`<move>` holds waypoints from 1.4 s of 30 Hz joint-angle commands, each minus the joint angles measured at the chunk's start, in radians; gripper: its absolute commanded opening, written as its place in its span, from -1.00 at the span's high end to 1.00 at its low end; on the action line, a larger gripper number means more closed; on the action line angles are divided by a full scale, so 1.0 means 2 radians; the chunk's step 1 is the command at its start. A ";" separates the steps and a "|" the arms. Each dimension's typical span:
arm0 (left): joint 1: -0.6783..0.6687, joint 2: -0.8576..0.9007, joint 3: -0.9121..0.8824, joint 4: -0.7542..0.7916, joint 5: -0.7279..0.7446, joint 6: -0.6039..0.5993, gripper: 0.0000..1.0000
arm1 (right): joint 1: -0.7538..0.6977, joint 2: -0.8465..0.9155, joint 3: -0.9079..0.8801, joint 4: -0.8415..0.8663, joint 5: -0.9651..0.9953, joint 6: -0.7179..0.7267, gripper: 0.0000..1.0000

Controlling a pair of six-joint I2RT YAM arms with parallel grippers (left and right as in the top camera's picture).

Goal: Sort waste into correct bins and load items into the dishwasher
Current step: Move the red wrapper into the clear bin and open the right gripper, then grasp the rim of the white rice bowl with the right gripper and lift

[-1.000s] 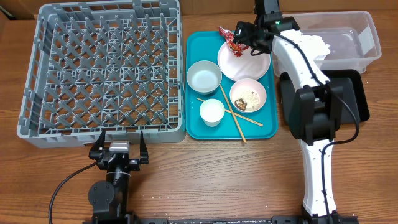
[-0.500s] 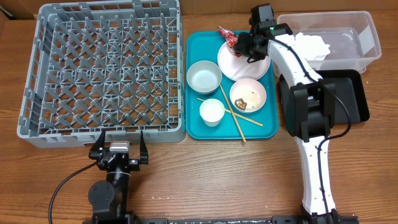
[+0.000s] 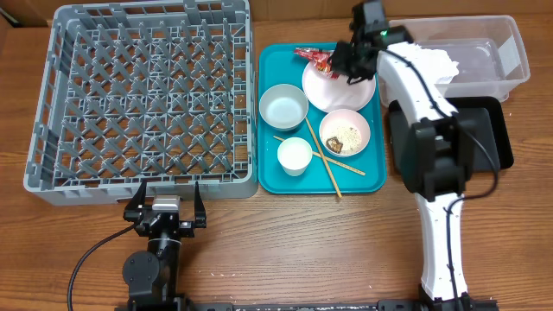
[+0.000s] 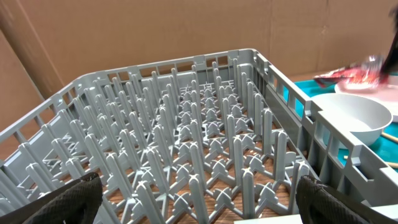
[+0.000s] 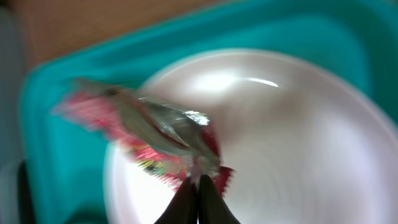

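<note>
My right gripper [image 3: 339, 62] [image 5: 198, 185] is shut on one corner of the red shiny snack wrapper [image 3: 313, 57] [image 5: 155, 130], over the round white plate [image 3: 346, 93] [image 5: 286, 124]. A crumpled white napkin [image 3: 432, 60] lies in the clear tub [image 3: 510, 53]. The black tray [image 3: 488, 130] sits in front of that tub, partly under the right arm. The grey dish rack [image 3: 143, 95] [image 4: 205, 118] has nothing in it. My left gripper [image 3: 164, 200] [image 4: 201, 199] stands open at the rack's near edge, holding nothing.
A teal serving tray [image 3: 270, 177] holds the plate, a grey-blue bowl [image 3: 283, 106] [image 4: 354, 115], a bowl with rice and a brown lump [image 3: 345, 131], a small cup [image 3: 295, 155] and two crossed chopsticks [image 3: 328, 168].
The right gripper's jaws have closed on the wrapper. The wrapper has swung a little, its free end now pointing left. The left arm has not moved.
</note>
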 commanded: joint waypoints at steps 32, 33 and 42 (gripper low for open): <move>0.005 -0.003 -0.002 -0.001 0.000 0.009 -1.00 | -0.152 -0.162 -0.030 -0.079 0.095 0.101 -1.00; 0.005 -0.003 -0.002 -0.001 0.000 0.009 -1.00 | -0.152 -0.163 -0.028 -0.079 0.091 0.099 -1.00; 0.005 -0.003 -0.002 -0.001 0.000 0.009 -0.99 | -0.075 -0.237 -0.001 -0.182 -0.021 0.021 -0.83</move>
